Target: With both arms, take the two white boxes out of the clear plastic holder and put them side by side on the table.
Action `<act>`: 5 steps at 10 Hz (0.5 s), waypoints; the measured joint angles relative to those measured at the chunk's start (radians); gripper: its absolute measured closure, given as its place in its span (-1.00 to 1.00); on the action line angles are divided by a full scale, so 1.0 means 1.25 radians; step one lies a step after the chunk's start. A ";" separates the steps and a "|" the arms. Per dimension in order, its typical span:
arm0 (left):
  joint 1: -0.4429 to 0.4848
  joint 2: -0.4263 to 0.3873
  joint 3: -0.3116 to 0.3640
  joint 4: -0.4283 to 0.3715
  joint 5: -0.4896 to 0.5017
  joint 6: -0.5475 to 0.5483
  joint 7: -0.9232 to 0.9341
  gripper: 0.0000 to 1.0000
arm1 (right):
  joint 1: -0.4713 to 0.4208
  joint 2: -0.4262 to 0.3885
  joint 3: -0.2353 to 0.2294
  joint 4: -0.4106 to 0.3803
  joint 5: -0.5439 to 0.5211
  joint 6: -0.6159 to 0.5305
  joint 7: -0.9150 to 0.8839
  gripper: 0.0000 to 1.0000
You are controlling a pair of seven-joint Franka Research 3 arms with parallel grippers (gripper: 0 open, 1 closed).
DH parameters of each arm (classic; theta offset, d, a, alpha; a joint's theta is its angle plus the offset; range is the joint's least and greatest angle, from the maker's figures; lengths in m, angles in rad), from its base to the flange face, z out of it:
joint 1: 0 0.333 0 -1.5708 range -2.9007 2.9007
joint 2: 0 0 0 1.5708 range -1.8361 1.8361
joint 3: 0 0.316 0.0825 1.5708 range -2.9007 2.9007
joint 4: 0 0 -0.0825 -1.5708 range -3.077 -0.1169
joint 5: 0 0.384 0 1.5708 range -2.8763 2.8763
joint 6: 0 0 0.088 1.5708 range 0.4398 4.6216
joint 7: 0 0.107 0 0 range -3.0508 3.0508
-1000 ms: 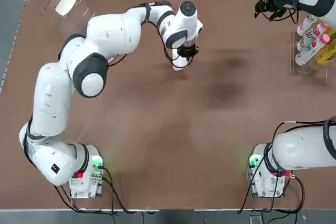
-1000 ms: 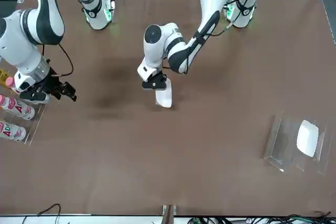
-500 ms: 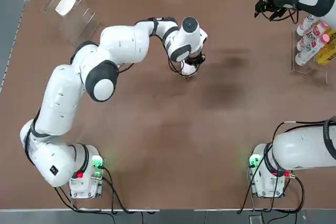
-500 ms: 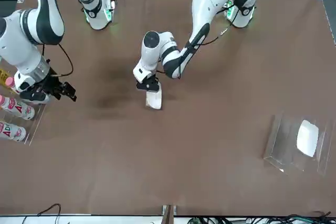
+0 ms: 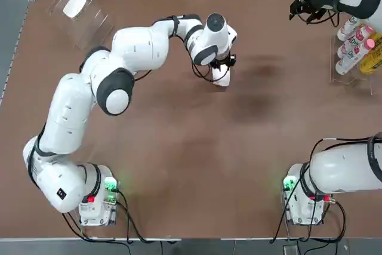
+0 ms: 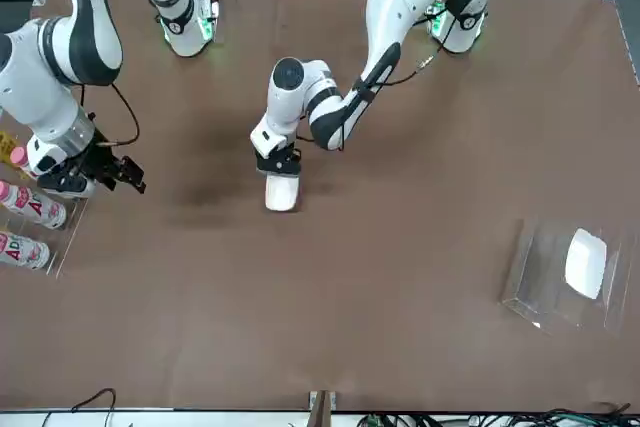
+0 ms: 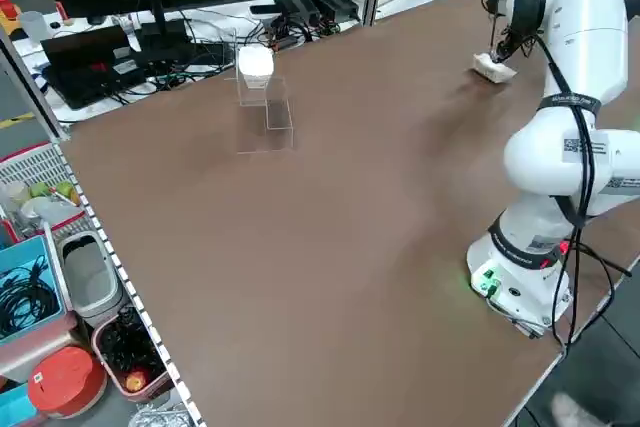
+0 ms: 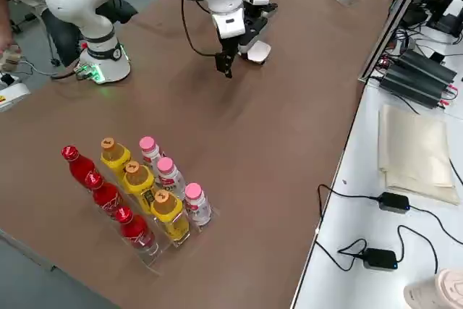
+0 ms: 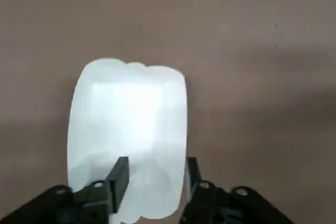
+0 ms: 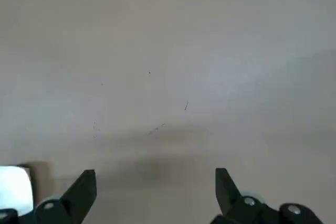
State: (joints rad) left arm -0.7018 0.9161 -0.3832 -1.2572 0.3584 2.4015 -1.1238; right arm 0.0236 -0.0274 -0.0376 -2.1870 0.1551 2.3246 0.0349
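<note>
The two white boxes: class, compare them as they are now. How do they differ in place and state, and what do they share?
1. The white box at mid-table lies on the bare table; the other white box sits in the clear plastic holder.
2. The mid-table box has the left gripper right over it, fingers straddling it; nothing is near the holder's box.

Shared: both are plain white with rounded corners.

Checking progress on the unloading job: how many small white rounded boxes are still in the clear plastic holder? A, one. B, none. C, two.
A: one small white rounded box sits in the clear plastic holder; the other white box lies mid-table under the left gripper.
</note>
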 joint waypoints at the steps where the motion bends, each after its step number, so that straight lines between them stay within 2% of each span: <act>1: 0.010 -0.026 0.000 0.004 -0.011 -0.042 0.001 -0.46 | 0.000 0.000 0.000 0.000 0.000 0.001 0.000 -1.00; 3: 0.071 -0.100 -0.014 0.009 -0.028 -0.247 0.084 -0.97 | 0.000 0.000 0.000 0.000 0.000 0.001 0.000 -1.00; 5: 0.170 -0.161 -0.032 0.008 -0.033 -0.447 0.263 -0.99 | 0.000 0.000 0.000 -0.001 0.000 0.001 0.000 -1.00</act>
State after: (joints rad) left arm -0.4890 0.7149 -0.4226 -1.2472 0.3167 1.8425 -0.7951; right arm 0.0239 -0.0274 -0.0374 -2.1879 0.1551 2.3260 0.0349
